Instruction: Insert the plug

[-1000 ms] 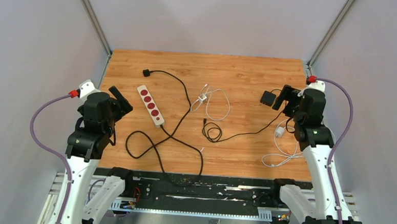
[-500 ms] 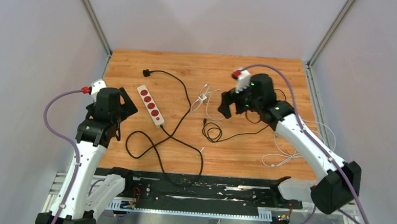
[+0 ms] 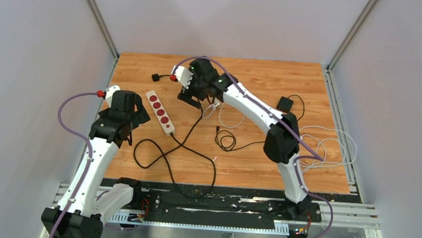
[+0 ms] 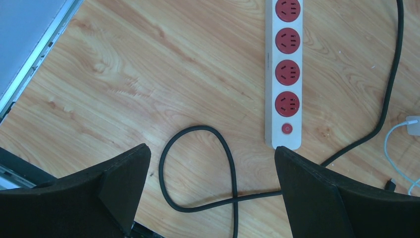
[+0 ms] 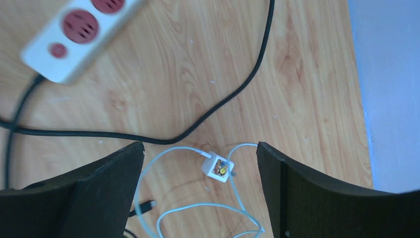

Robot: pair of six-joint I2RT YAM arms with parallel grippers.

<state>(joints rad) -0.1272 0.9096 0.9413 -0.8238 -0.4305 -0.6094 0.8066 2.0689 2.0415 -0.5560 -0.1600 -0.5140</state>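
**Charger plug (image 5: 217, 167) loose on table, apart from power strip; both grippers spread and empty**

Location of charger plug: a small white cube lying on the wooden table (image 3: 266, 73) near its middle, to the right of the power strip (image 3: 160, 112) and well apart from it; a thin white cable (image 5: 168, 148) runs into one side of the cube and loops around it; a black cord (image 5: 233, 94) lies between cube and strip.

Power strip: white bar with four red sockets and a red switch at its near end; all four sockets are vacant in the left wrist view; its black cord forms a loop just off the switch end; a black plug (image 3: 155, 77) lies at the far end of a black cord, near the far end of the strip, unconnected.

Right gripper (image 5: 199, 146): reaches across to the far middle of the table, above the charger plug; fingers spread wide, cube visible between them, no contact seen.

Left gripper (image 4: 210, 153): held over the table to the left of the strip; fingers fully spread; holds nothing.
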